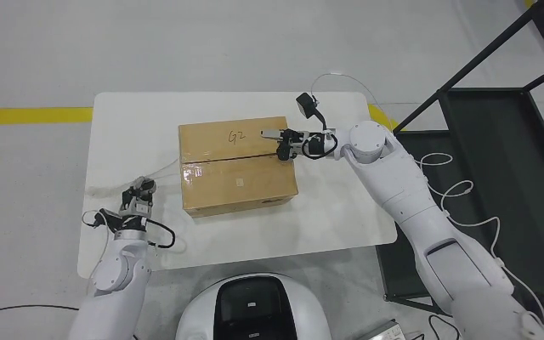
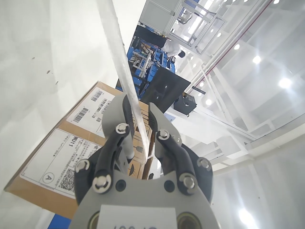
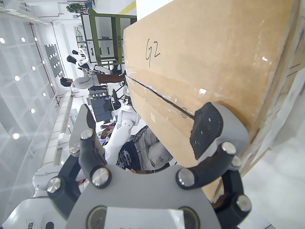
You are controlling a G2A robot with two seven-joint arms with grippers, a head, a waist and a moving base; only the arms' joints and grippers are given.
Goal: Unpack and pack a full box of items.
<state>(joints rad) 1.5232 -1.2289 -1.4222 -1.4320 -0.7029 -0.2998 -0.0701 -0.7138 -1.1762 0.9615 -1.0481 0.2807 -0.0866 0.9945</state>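
Cardboard box [image 1: 238, 166] on white table [image 1: 340, 212], flaps down, glossy clear tape along centre seam [image 3: 157, 94]. A handwritten mark sits on the flap just left of the right gripper.

Right gripper [image 1: 276, 143] is at the box's top edge, at the end of the seam. Its jaws are spread wide and hold nothing. One finger pad [image 3: 206, 129] lies on the box top right at the seam end; the other finger hangs off in open air, clear of the cardboard.

Left gripper [image 1: 140, 189] is low over the table, near the box's opposite side but apart from it, and faces the side with white shipping labels [image 2: 47, 168]. Fingers a little apart. A clear tape strip [image 2: 119, 48] runs between them, lying against one pad with a gap to the other.

Dark rack [image 1: 476, 170] stands just beside the table, behind the right arm.
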